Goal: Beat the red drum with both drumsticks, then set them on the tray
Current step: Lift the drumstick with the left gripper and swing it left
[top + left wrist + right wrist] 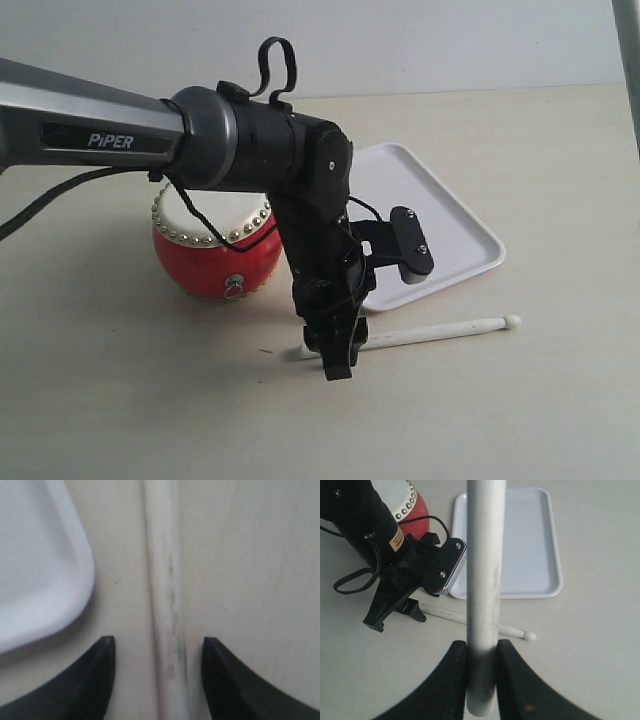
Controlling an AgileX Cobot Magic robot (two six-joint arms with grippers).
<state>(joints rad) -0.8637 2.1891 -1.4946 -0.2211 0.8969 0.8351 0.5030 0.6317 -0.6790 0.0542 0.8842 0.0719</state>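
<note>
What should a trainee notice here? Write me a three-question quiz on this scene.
1. True or false: a drumstick lies in the tray.
2. The left gripper is: A shut on a stick; B open, jaws either side of the loose stick lying beside the tray; C shut on the tray's rim.
3. What does the right gripper hold?
Key: 1 false, no stick shows in the tray; 2 B; 3 the other drumstick.
</note>
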